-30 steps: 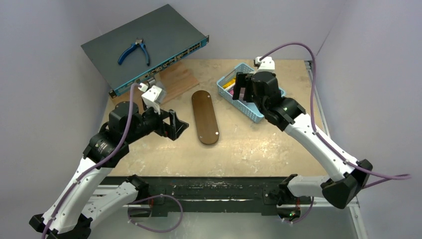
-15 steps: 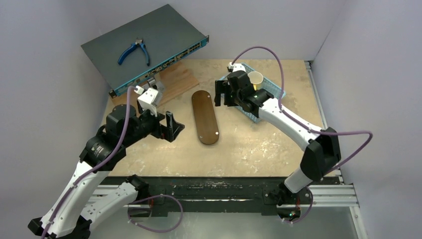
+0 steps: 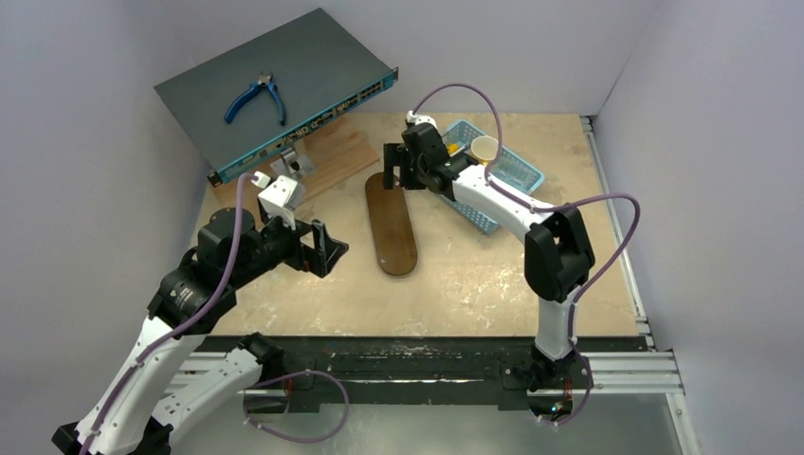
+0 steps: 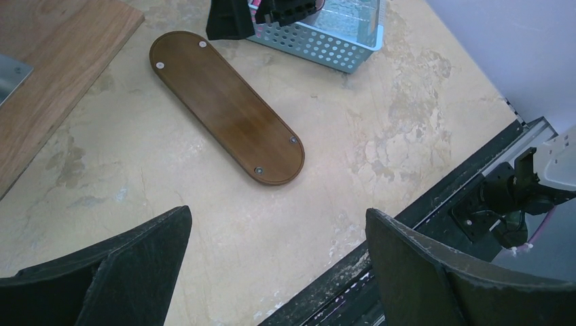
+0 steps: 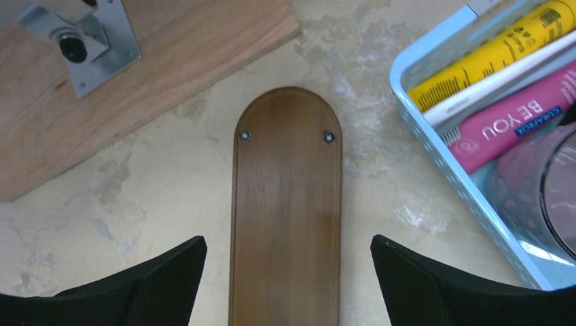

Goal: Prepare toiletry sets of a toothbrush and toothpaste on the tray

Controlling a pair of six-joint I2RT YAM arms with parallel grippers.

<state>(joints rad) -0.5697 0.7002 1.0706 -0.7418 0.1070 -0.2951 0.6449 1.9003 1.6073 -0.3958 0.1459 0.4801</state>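
Right gripper [image 3: 391, 173]: I have moved it from the blue basket [image 3: 521, 173] over the tray [image 3: 392, 227], jaws wide, empty.
Left gripper [image 3: 322, 248]: released, waiting.
Toothpaste [image 5: 502, 125], toothbrush [image 5: 502, 78]: in basket; no set begun.

The top external view looks steeply down from high behind the robot, wide enough to take in the whole tabletop [image 3: 474, 275] (its near edge lies at 6 o'clock). The left wrist view looks down from mid height past the left tool [image 4: 277, 216], with the tray [image 4: 224, 109] towards 11 o'clock. The right wrist view sits close over that tray's rounded end, with the right tool [image 5: 286, 244] at 6 o'clock and the basket [image 5: 435, 146] at 3 o'clock. All three views share the tray.
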